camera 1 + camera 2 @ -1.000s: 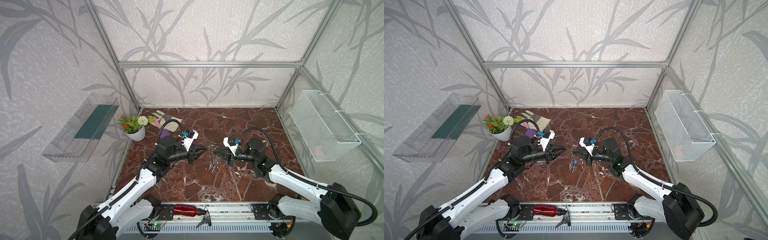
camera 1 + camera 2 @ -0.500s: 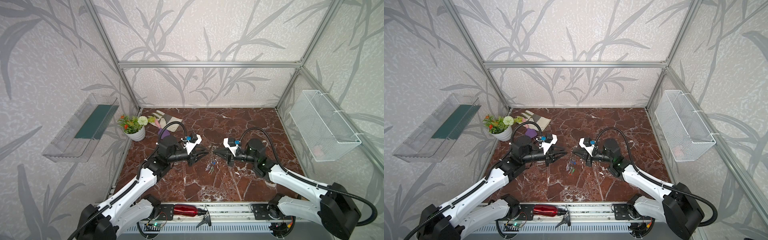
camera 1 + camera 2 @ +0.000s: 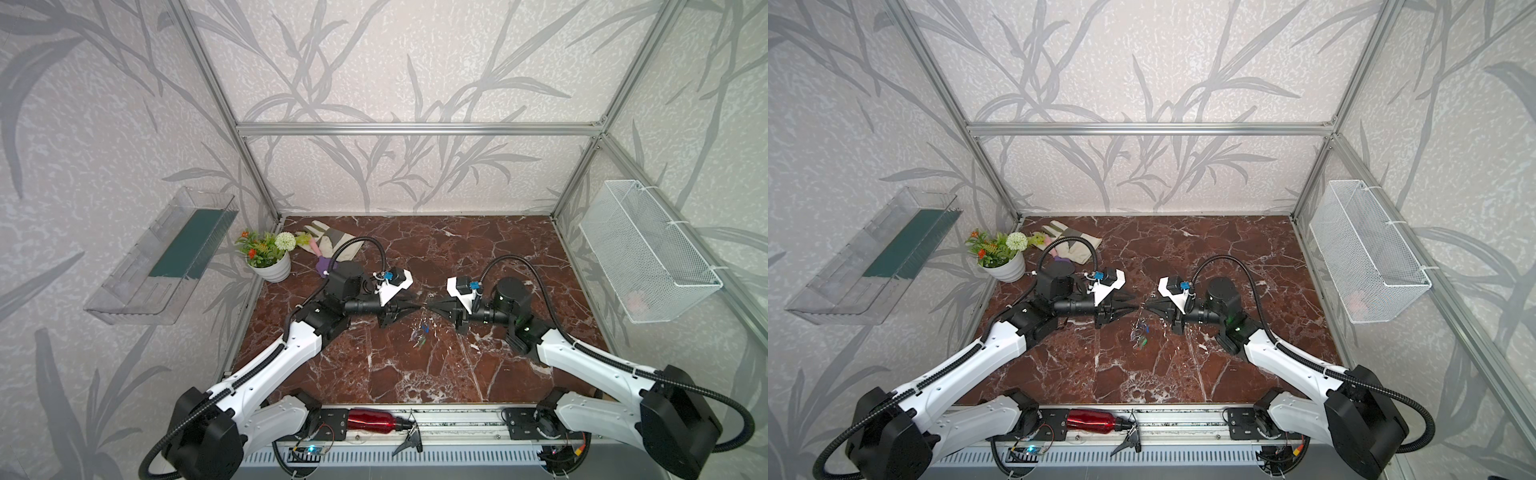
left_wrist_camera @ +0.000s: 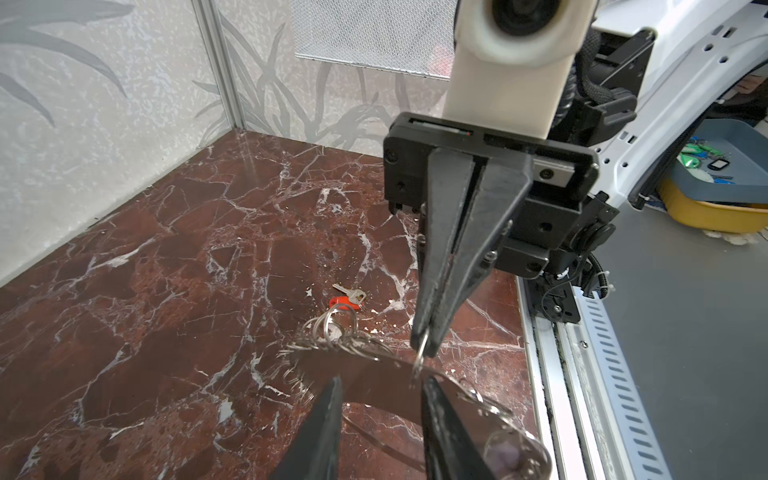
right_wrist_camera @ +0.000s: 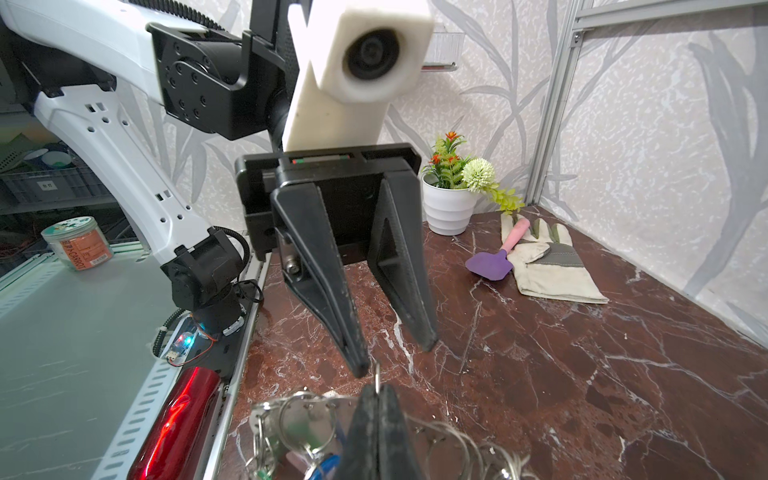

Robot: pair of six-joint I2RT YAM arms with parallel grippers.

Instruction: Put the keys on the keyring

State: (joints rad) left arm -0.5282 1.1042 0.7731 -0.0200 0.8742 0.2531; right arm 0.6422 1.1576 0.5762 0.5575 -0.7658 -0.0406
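- keyring (image 4: pixel 380 376): flat grey crescent plate. Its curved edge is crowded with small bright split rings, several bunched at one end.
- Position: off the worktop (image 3: pixel 478 249), hanging in the air over its middle between the two arm tips. Both top views show it dangling just below them.
- right end effector (image 4: pixel 424 347): clenched, tips pinching one split ring on the plate's edge. The whole keyring hangs from that ring.
- left end effector (image 5: pixel 395 354): released, jaws apart, nothing between them. One fingertip (image 5: pixel 360 368) sits just beside the pinched ring; can't tell if it touches.
- On the keyring: two coloured tags hang under it, a green tag (image 3: pixel 1143 341) and a blue tag (image 3: pixel 1146 329). The key blades are too small to make out.
- loose key (image 4: pixel 351 294): one, silvery, red tag (image 4: pixel 343 302) at its head, lying flat on the worktop on the right arm's side of the keyring.
- Counts: 1 keyring, 3 tags seen (2 hung, 1 loose), 2 end effectors. The split rings overlap too much to count.
- One each: potted plant (image 3: pixel 272 268), work glove (image 3: pixel 328 239), purple trowel (image 5: pixel 490 264), red bottle (image 3: pixel 368 419) on the front rail, wire basket (image 3: pixel 648 257) on the wall.
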